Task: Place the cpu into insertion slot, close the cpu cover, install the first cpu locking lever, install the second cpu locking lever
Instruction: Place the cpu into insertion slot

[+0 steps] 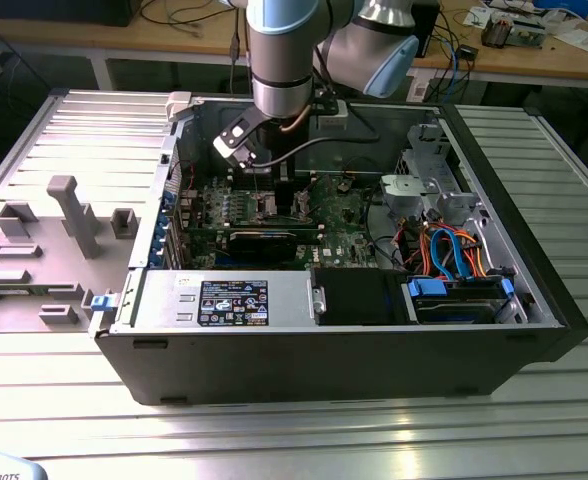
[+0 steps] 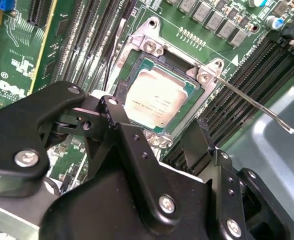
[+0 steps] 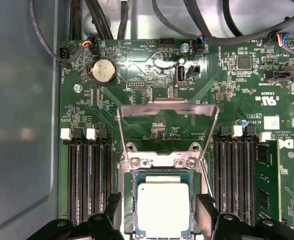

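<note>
CPU [image 3: 163,210] is seen seated in the insertion slot [image 3: 162,161], so placing is judged done. The CPU cover [image 3: 167,106] is left raised and a locking lever [image 2: 257,106] unlatched. The gripper [image 3: 159,199] is held above, fingers apart, nothing clasped.

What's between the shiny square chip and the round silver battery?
The cpu cover, standing open, lies between the cpu and the battery in the first wrist view.
</note>
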`<state>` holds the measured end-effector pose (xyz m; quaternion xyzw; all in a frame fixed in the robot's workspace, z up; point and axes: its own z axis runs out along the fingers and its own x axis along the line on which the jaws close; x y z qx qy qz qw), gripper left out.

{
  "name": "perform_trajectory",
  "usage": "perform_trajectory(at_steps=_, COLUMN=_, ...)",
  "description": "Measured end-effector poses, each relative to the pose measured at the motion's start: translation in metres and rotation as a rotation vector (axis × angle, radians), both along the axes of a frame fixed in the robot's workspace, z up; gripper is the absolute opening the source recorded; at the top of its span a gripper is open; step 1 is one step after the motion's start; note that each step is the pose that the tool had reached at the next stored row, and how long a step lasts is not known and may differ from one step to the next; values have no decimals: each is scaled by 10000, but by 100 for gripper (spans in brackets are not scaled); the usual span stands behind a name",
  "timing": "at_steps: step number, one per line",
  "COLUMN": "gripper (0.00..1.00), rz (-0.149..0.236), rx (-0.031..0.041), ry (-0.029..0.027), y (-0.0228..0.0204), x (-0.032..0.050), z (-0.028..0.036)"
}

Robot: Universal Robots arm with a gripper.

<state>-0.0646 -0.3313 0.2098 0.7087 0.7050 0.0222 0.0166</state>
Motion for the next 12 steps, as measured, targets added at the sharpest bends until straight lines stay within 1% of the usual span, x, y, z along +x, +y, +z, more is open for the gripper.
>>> perform_trajectory(at_steps=2, gripper=69, rz=0, rx=-8, ry=20, y=0, x=0, z=26)
perform_trajectory(at_steps=4, gripper=69, rz=0, rx=-34, ry=58, y=0, x=1, z=62)
perform_trajectory(at_steps=5, gripper=61, rz=2, rx=-34, ry=62, y=-3, x=2, z=63)
perform_trajectory(at_steps=6, gripper=61, rz=2, rx=-36, ry=65, y=-9, x=2, z=64)
perform_trajectory(at_steps=12, gripper=25, rz=0, rx=-35, ry=64, y=-12, x=1, z=64)
